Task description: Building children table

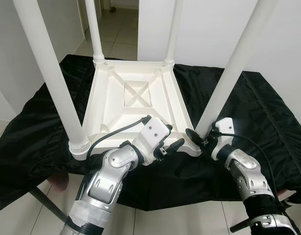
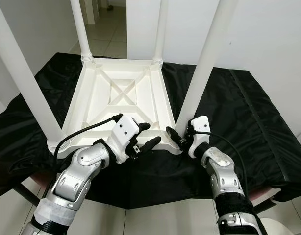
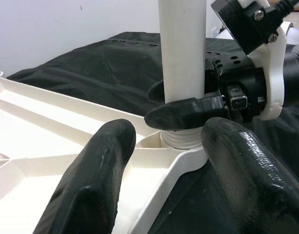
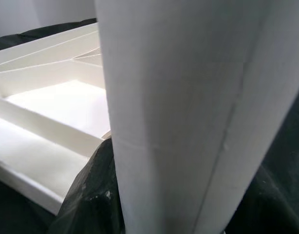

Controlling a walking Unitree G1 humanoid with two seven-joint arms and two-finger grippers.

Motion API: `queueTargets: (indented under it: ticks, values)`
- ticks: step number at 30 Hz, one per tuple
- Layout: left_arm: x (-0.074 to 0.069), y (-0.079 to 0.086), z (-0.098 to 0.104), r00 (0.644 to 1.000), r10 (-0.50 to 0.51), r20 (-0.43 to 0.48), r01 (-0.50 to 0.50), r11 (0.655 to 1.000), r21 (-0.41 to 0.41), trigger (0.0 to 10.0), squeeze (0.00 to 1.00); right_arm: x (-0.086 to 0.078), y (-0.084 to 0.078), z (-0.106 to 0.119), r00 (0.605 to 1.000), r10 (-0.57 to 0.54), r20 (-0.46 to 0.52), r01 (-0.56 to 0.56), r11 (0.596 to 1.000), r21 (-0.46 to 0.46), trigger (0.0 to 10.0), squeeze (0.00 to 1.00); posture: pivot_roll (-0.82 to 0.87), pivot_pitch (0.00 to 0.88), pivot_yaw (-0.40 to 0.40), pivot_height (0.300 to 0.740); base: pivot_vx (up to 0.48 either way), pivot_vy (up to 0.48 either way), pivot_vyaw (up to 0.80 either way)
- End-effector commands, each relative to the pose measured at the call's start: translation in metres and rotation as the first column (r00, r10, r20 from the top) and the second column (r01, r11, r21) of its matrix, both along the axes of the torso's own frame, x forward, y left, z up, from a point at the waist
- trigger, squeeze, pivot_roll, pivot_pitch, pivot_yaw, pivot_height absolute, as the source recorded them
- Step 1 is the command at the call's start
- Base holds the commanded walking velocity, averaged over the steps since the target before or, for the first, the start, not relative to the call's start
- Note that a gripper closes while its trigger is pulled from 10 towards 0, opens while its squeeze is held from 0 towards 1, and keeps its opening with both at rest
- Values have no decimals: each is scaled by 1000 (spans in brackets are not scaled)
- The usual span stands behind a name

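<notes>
A white plastic children's table (image 1: 136, 98) lies upside down on a black cloth, with its legs pointing up. The near right leg (image 1: 234, 68) stands in its corner socket (image 3: 181, 139). My right gripper (image 1: 197, 137) is shut on this leg just above the socket, one finger (image 3: 188, 112) across its front and one behind. In the right wrist view the leg (image 4: 188, 122) is very close, with a black finger (image 4: 91, 200) against it. My left gripper (image 2: 148, 134) is open over the table's near edge, just left of that corner, holding nothing; its fingers (image 3: 91, 180) frame the socket.
The other three legs (image 1: 47, 63) rise from their corners, and the near left one crosses the view. The black cloth (image 1: 268, 112) covers a low support and hangs over its near edge. Tiled floor (image 1: 116, 29) and white walls lie beyond.
</notes>
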State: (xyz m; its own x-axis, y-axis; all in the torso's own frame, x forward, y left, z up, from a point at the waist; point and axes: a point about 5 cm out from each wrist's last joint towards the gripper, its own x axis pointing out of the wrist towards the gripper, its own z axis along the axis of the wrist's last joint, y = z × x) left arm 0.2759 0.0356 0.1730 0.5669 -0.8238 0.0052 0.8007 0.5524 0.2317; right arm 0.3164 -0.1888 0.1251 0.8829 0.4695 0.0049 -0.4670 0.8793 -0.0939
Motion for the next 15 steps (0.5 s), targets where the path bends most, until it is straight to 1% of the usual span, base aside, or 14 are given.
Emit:
queueTargets:
  ticks: [1, 3, 5, 6, 7, 8, 10, 11, 13, 14, 15]
  values:
    - [4, 2, -2, 996, 85, 7, -85, 996, -11, 10000, 0, -5, 2, -9, 999, -46, -20, 45, 998, -40, 10000, 0, 16, 8, -15, 740, 0, 0, 0]
    - [4, 2, -2, 996, 85, 7, -85, 996, -11, 10000, 0, -5, 2, -9, 999, -46, -20, 45, 998, -40, 10000, 0, 16, 8, -15, 740, 0, 0, 0]
    - [3, 3, -3, 996, 86, 7, -86, 996, -9, 10000, 0, -8, 9, -7, 992, -129, 8, 129, 991, -21, 10000, 0, 17, 0, -22, 740, 0, 0, 0]
    - [3, 3, -3, 996, 86, 7, -86, 996, -9, 10000, 0, -8, 9, -7, 992, -129, 8, 129, 991, -21, 10000, 0, 17, 0, -22, 740, 0, 0, 0]
    - [2, 3, -3, 996, 83, 14, -83, 997, -11, 10000, 0, -10, 12, -7, 972, -235, 1, 234, 972, 20, 10000, 0, 14, 0, -22, 740, 0, 0, 0]
    - [2, 3, -3, 996, 83, 14, -83, 997, -11, 10000, 0, -10, 12, -7, 972, -235, 1, 234, 972, 20, 10000, 0, 14, 0, -22, 740, 0, 0, 0]
    - [2, 1, -4, 997, 80, 15, -80, 997, -10, 10000, 0, -12, 16, -9, 939, -343, -26, 344, 937, 63, 10000, 0, 14, 0, -28, 740, 0, 0, 0]
    - [2, 1, -4, 997, 80, 15, -80, 997, -10, 10000, 0, -12, 16, -9, 939, -343, -26, 344, 937, 63, 10000, 0, 14, 0, -28, 740, 0, 0, 0]
    - [2, 0, -5, 997, 80, 8, -80, 997, -10, 10000, 0, -14, 22, -14, 884, -461, -80, 468, 878, 104, 10000, 0, 15, 0, -32, 740, 0, 0, 0]
    - [2, 0, -5, 997, 80, 8, -80, 997, -10, 10000, 0, -14, 22, -14, 884, -461, -80, 468, 878, 104, 10000, 0, 15, 0, -32, 740, 0, 0, 0]
    - [3, 0, -5, 997, 80, 5, -80, 997, -12, 10000, 0, -15, 25, -17, 855, -507, -106, 517, 848, 117, 10000, 0, 17, 0, -32, 740, 0, 0, 0]
